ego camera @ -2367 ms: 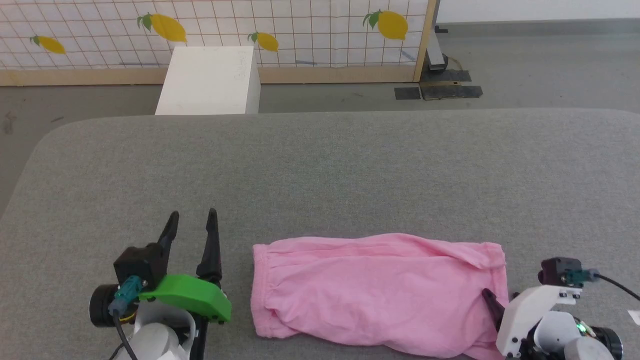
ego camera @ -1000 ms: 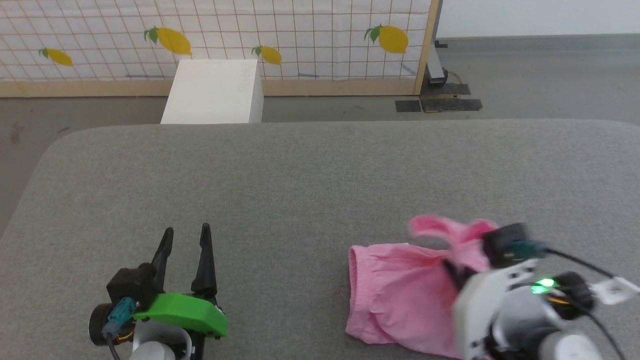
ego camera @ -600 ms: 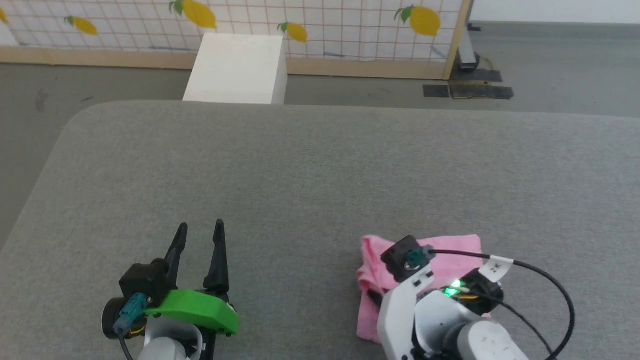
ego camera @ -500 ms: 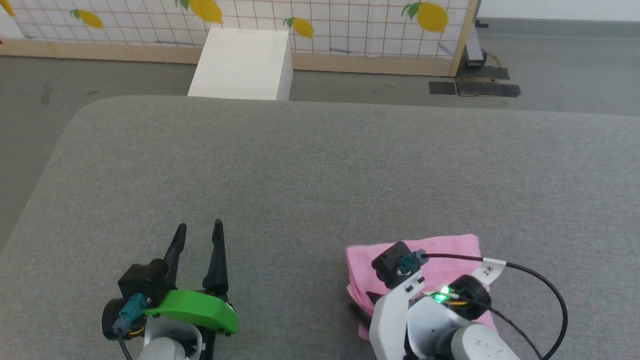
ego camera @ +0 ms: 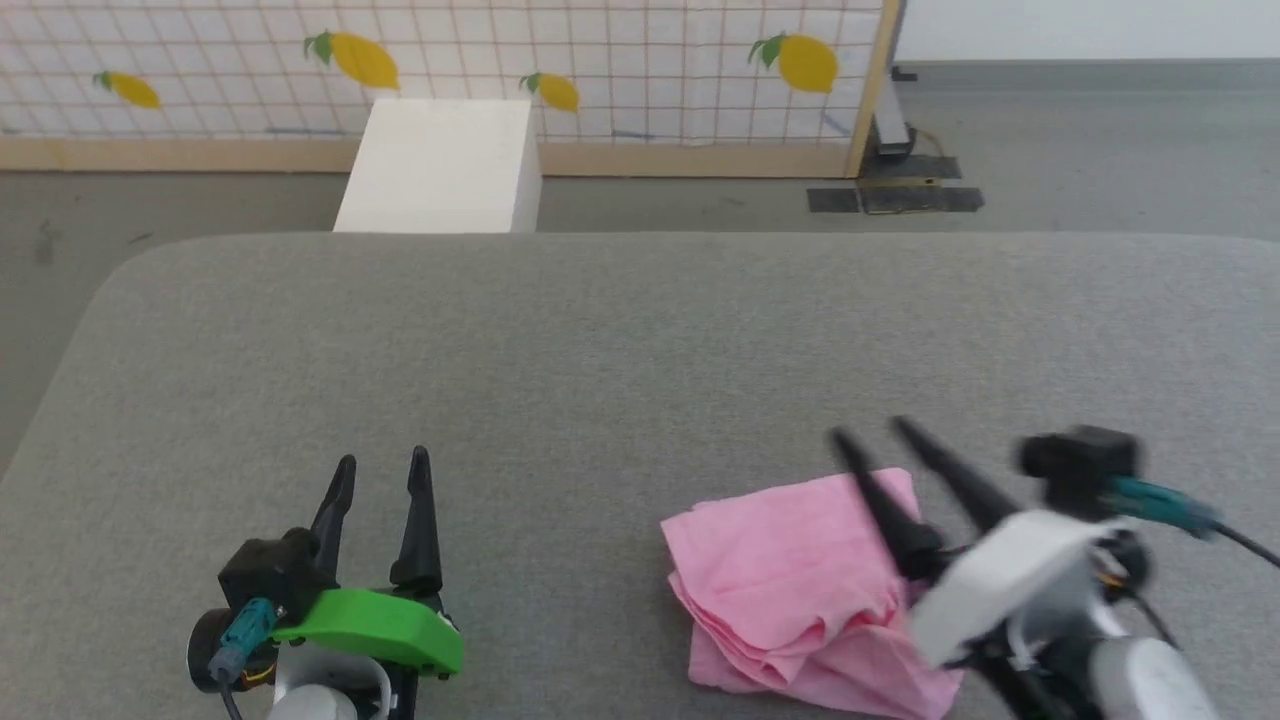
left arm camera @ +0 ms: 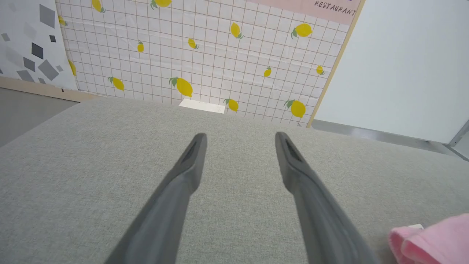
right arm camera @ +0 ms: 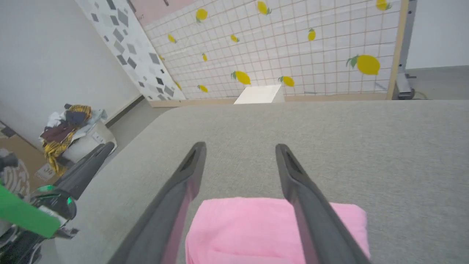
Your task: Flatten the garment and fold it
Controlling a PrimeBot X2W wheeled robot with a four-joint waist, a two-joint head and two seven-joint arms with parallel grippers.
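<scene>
Claws gape empty, left claw (ego camera: pixel 382 458) aside, right claw (ego camera: pixel 868 430) over folded garment (ego camera: pixel 780 560); sign (left arm camera: pixel 331 4) reads "RESTAURANT".

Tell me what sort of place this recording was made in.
Likely a staged robot test room, not a home: a framed lemon-print backdrop panel stands on a grey floor behind a grey cloth-covered table, with a heap of clothes nearby.

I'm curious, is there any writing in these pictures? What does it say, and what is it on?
"RESTAURANT": dark capitals on the pink band at the top of the lemon-patterned wall panel, left wrist view.
Dark strokes on that pink band in the right wrist view: cut off, unreadable.
Small white tag beside the garment: too small to read.
</scene>
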